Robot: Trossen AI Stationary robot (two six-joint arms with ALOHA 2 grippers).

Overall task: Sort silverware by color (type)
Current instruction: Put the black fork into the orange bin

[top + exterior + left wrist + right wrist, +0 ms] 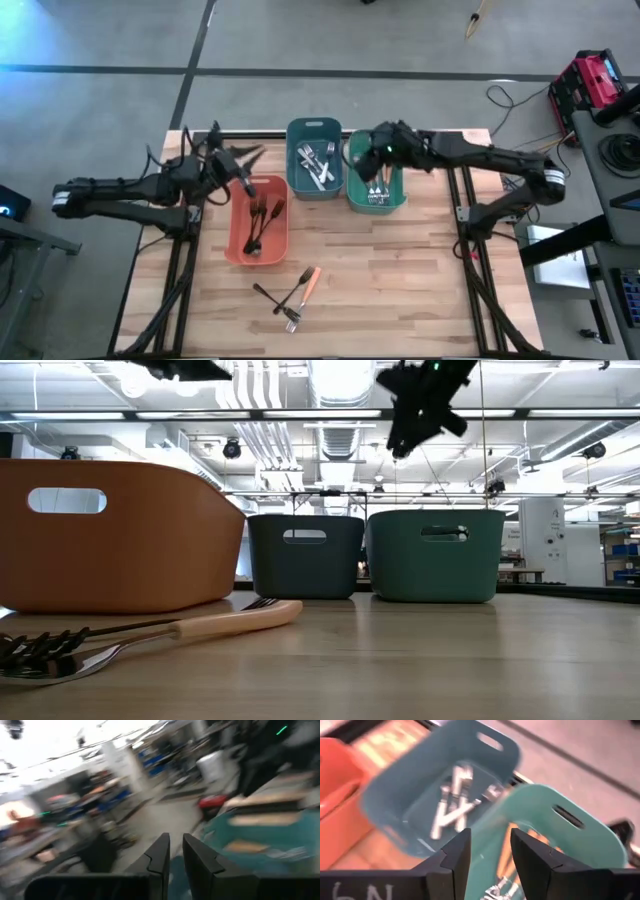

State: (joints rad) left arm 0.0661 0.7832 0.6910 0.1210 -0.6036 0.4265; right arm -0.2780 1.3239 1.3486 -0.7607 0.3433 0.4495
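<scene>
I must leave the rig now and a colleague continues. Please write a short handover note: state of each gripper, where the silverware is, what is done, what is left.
Left gripper: nearly shut, nothing seen in it, raised by the far end of the salmon bin.
Right gripper: open, empty, above the green bin.
Done: dark brown pieces lie in the salmon bin, plain silver pieces in the blue bin, orange-handled pieces in the green bin.
Left: three pieces on the table in front of the salmon bin: an orange-handled utensil, a dark fork, another dark fork, lying crossed.
</scene>
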